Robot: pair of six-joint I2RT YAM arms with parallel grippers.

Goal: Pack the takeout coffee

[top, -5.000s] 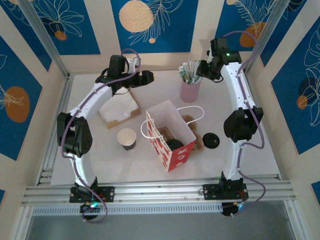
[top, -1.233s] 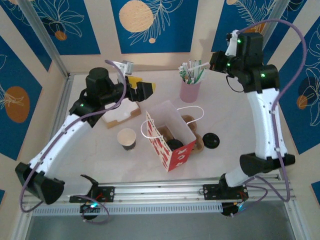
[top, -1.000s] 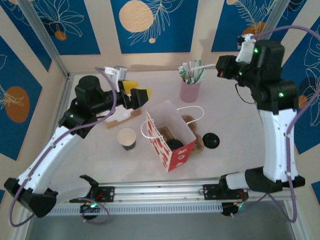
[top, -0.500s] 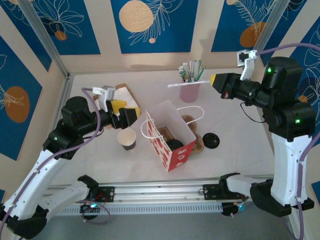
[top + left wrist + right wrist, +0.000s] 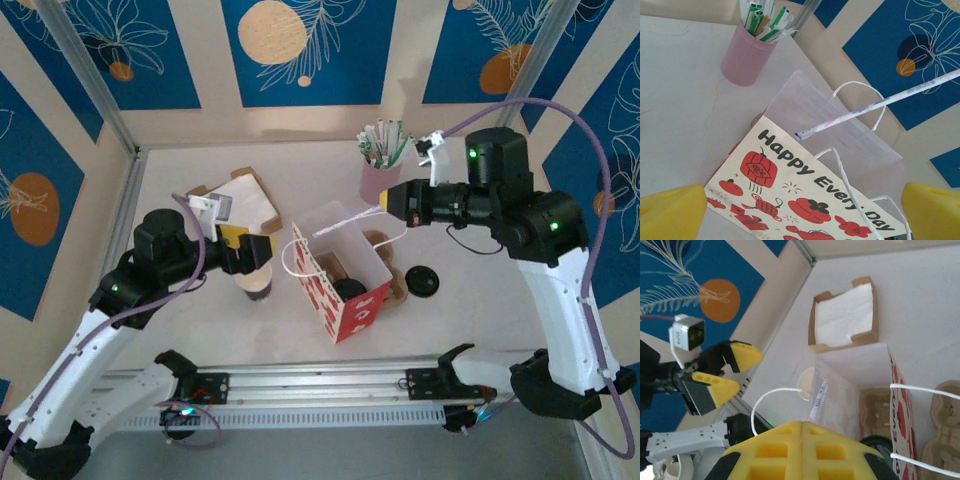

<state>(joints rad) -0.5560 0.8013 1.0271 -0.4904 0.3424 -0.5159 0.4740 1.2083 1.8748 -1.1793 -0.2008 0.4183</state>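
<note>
Top external: your right gripper (image 5: 390,207), clamped on a wrapped straw (image 5: 350,221), has swung from the pink cup (image 5: 378,182) to the bag (image 5: 350,305) mid-table, with the straw's tip over the mouth and ready to drop. The left gripper (image 5: 246,250), wide open and empty, has come to the coffee cup (image 5: 256,287) just left of the bag. The bag reads "Happy Every Day".

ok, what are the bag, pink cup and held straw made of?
Bag: matte printed paper, creased folds, cord handles.
Pink cup: probably plastic, smooth, even matte pink.
Straw in the right gripper: paper-wrapped, matte white with print; contents unseen.
</note>
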